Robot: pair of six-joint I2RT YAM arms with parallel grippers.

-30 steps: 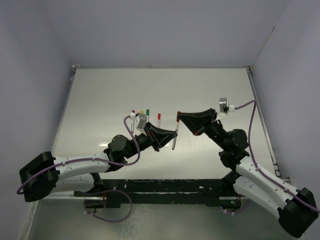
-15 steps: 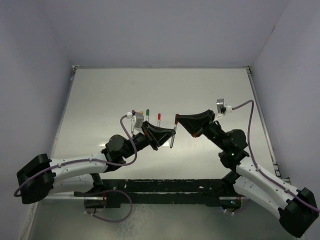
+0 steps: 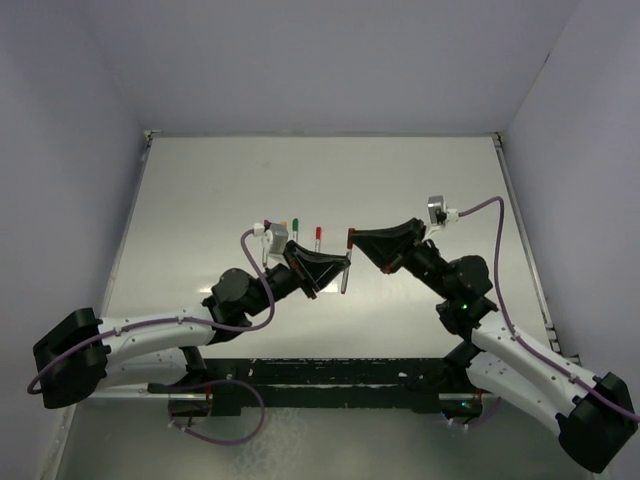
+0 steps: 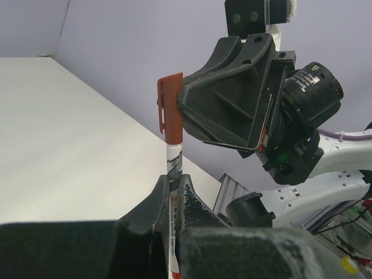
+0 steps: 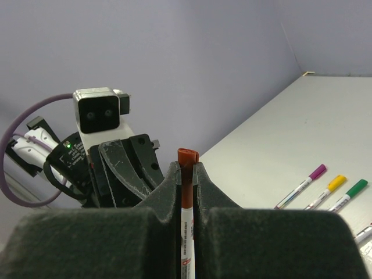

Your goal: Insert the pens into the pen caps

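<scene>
Pale walls enclose a light table (image 3: 420, 180), with both arms meeting above its middle. One pen (image 4: 175, 160) is held off the surface. From overhead its long axis runs near to far, leaning slightly right, with the capped end pointing away from the bases. The left gripper (image 4: 173, 181) is clenched on the silver barrel, which rises out from between its fingertips. The red cap (image 4: 170, 110) sits on the pen's far end. The right gripper (image 5: 186, 173) is clamped on that cap, whose top shows just above the pads. Magenta-capped pen (image 5: 308, 180), yellow-capped pen (image 5: 326, 190) and green-capped pen (image 5: 347, 195) lie side by side on the table, roughly parallel.
</scene>
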